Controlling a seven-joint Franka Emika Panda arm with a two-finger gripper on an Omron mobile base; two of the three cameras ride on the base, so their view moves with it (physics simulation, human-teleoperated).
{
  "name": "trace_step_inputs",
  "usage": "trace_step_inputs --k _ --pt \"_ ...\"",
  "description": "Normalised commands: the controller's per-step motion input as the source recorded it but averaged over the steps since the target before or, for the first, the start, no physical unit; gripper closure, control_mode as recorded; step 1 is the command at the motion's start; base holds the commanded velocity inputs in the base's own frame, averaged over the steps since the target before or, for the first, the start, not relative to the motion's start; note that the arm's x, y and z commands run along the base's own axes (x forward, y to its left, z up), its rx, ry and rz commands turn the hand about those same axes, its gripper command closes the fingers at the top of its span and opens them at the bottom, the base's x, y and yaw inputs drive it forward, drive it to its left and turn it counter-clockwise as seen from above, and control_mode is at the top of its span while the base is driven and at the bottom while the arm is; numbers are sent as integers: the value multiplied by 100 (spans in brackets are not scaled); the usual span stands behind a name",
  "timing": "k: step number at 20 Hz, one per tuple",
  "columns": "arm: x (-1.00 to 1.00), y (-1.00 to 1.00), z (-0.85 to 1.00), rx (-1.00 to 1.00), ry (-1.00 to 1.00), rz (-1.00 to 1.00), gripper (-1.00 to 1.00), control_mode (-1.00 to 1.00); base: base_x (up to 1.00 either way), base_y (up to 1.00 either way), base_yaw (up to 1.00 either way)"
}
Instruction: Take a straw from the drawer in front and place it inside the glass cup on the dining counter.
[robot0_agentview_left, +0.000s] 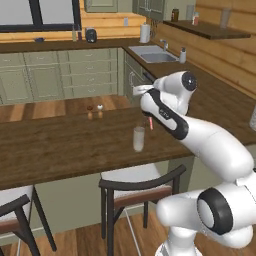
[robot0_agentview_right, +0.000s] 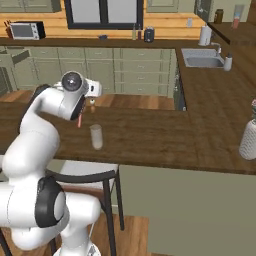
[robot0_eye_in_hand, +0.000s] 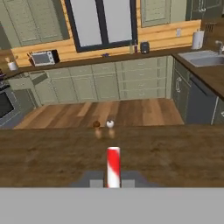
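Jaws (robot0_eye_in_hand: 113, 183): clenched on the straw (robot0_eye_in_hand: 113, 166), which stood upright between the tips, red and white.
Glass cup (robot0_agentview_left: 138, 138): it sat on the dining tabletop (robot0_agentview_left: 60, 150), just below the straw at about 7 o'clock in the left base view.
Your step: judged as carrying to the cup. You needed the straw's lower end over the rim first, then straight down, and no release until it was inside.
Views: both base views gave you cup and straw (robot0_agentview_right: 79, 120) together; the hand view gave you two small shakers (robot0_eye_in_hand: 103, 124) at 12 o'clock beyond the straw.
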Motion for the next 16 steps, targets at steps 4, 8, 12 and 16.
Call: trace_step_inputs --k 4,8,12,16 --pt "39 -6 0 6 -17 47 100 -100 0 0 0" --pt "17 -1 -1 6 -18 50 100 -100 0 0 0" --pt "0 -4 -4 5 -15 45 100 -100 0 0 0" --pt "18 -9 0 7 -10 38 100 -100 0 0 0"
